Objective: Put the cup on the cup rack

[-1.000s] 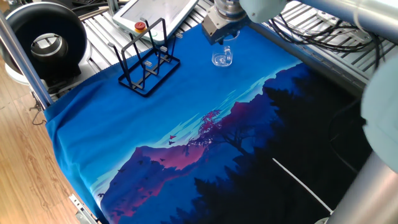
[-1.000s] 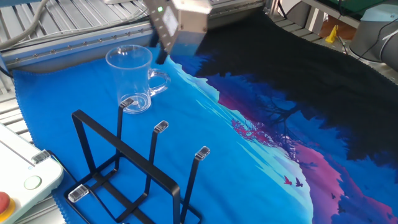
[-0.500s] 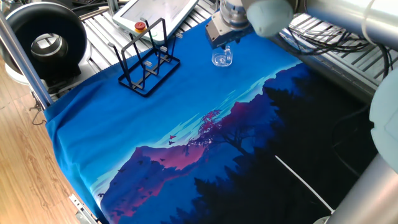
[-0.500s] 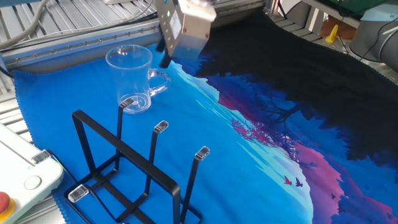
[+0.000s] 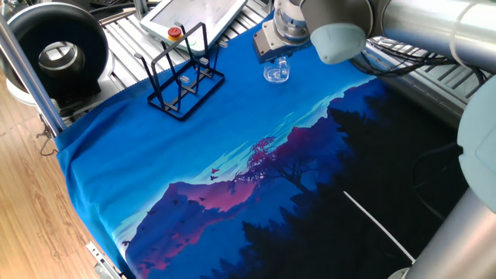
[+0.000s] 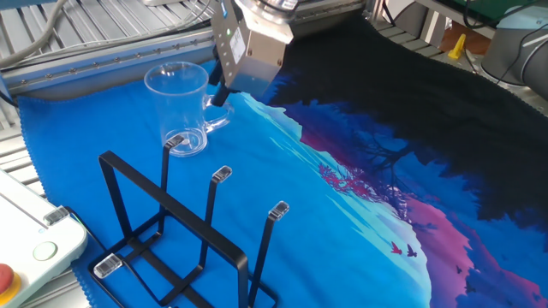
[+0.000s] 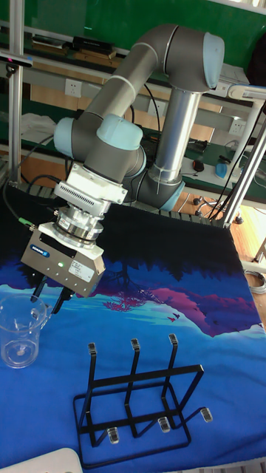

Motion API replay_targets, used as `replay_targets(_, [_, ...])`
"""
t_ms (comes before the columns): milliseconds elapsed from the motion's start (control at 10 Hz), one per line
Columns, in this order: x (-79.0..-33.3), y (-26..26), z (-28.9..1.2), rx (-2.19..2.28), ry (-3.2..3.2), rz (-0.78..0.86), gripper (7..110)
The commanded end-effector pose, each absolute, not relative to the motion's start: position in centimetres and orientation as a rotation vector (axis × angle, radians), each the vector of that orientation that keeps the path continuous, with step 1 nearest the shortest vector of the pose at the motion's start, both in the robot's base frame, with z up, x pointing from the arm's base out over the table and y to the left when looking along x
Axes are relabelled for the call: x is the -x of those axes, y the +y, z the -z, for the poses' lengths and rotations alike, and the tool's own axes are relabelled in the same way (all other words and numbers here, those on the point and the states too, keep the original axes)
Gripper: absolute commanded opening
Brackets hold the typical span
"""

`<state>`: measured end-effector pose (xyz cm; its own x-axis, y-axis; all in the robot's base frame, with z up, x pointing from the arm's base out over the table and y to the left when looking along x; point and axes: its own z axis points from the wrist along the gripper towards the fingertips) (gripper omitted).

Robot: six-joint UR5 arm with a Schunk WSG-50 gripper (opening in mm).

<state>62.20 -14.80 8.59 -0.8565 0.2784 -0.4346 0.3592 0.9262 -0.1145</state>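
The cup (image 5: 277, 72) (image 6: 181, 107) (image 7: 18, 329) is a clear glass with a side handle. It stands upright on the blue cloth at the far side. My gripper (image 5: 273, 54) (image 6: 222, 91) (image 7: 47, 298) hangs right beside it at the handle side, tilted, fingers open. One fingertip lies on each side of the handle, and whether they touch it cannot be told. The cup rack (image 5: 180, 116) (image 6: 171, 204) (image 7: 134, 384) is black wire with upright prongs. It stands empty a short way from the cup.
A white pendant with a red button (image 5: 194, 15) (image 6: 26, 248) lies on the slatted metal beyond the rack. A black round device (image 5: 58, 54) sits at the table corner. Cables (image 5: 418, 39) run behind the arm. The printed cloth (image 5: 256, 170) covers the table.
The gripper has come down and slightly closer to the cup's handle, and the wrist has swung round. The cup and the rack have not moved.
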Motion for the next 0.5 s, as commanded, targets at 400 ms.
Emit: replay_targets(400, [-61.49,-15.39,-6.80,-0.520,2.687,0.231,44])
